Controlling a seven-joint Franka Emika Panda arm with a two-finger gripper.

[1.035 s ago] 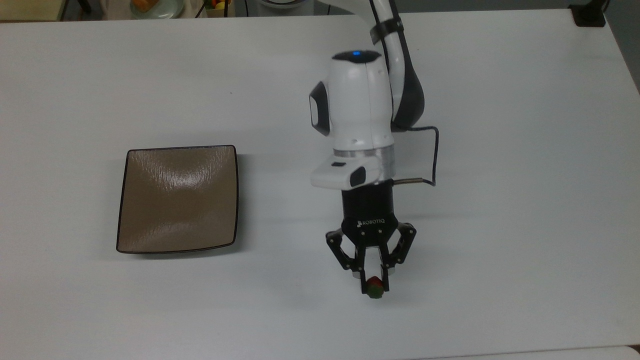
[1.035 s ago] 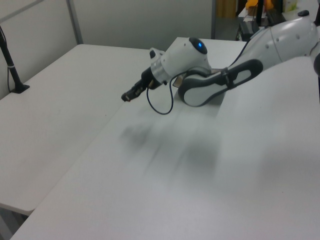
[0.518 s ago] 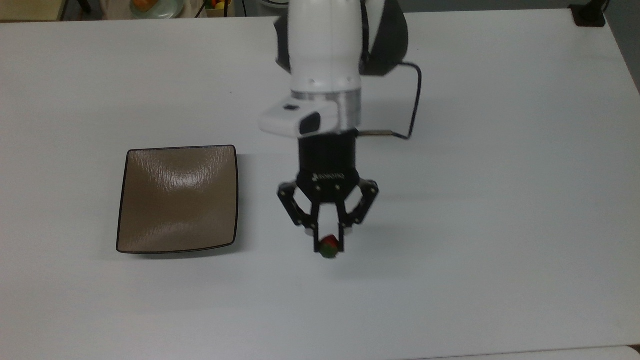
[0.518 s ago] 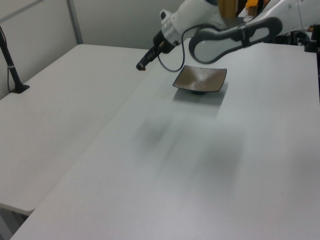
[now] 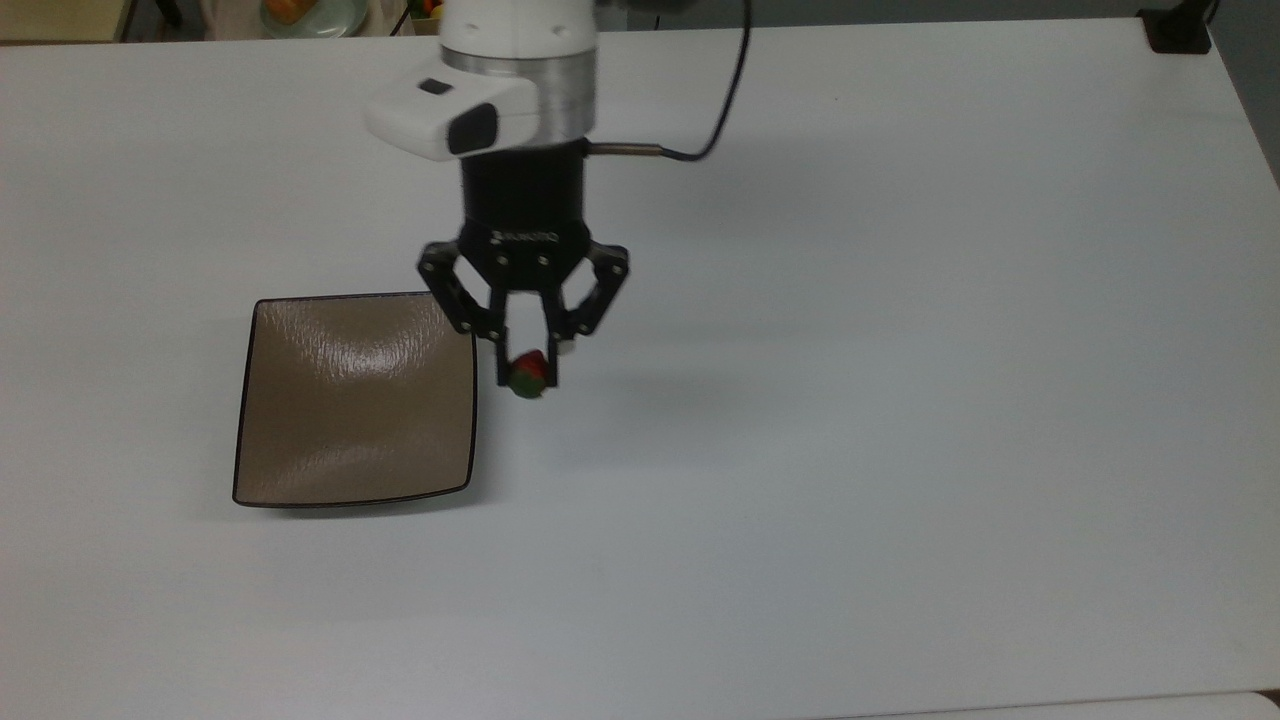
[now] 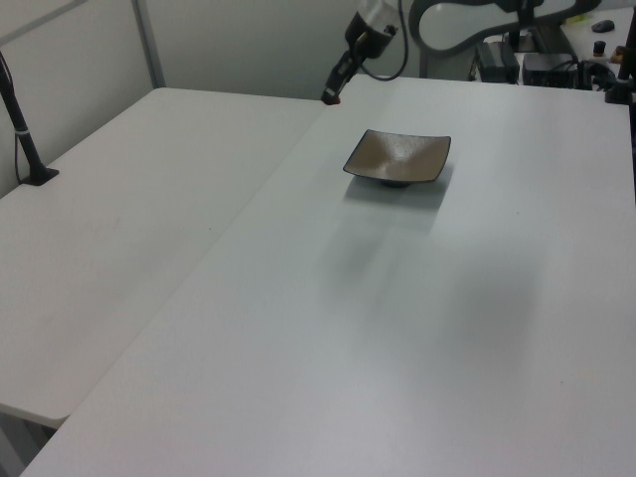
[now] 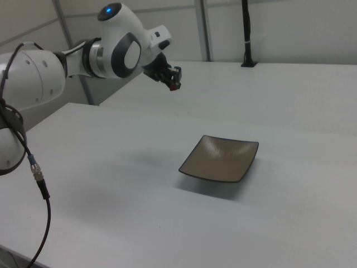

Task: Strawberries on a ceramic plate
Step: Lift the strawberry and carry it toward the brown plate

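A tiny red strawberry (image 5: pixel 526 376) with a green cap is pinched between my gripper's (image 5: pixel 527 370) black fingers, held well above the table. In the top view it hangs just right of the ceramic plate's (image 5: pixel 355 400) right edge. The plate is square, glossy tan-brown with a thin dark rim, and it lies bare on the white table. In the right view the gripper (image 7: pixel 175 85) is raised high to the left of the plate (image 7: pixel 220 158). The left view has the gripper (image 6: pixel 332 95) up beyond the plate (image 6: pixel 397 159), at the left view's left of it.
The white table (image 5: pixel 900 350) spreads wide around the plate. A black cable (image 5: pixel 700 130) trails from the wrist. A round pale dish with orange food (image 5: pixel 310 12) sits beyond the far edge. A black post (image 6: pixel 22 129) stands on the neighbouring table.
The arm has carried the strawberry up and toward the top view's left, from the table's near middle to just beside the plate's right edge. The grip stays shut on it.
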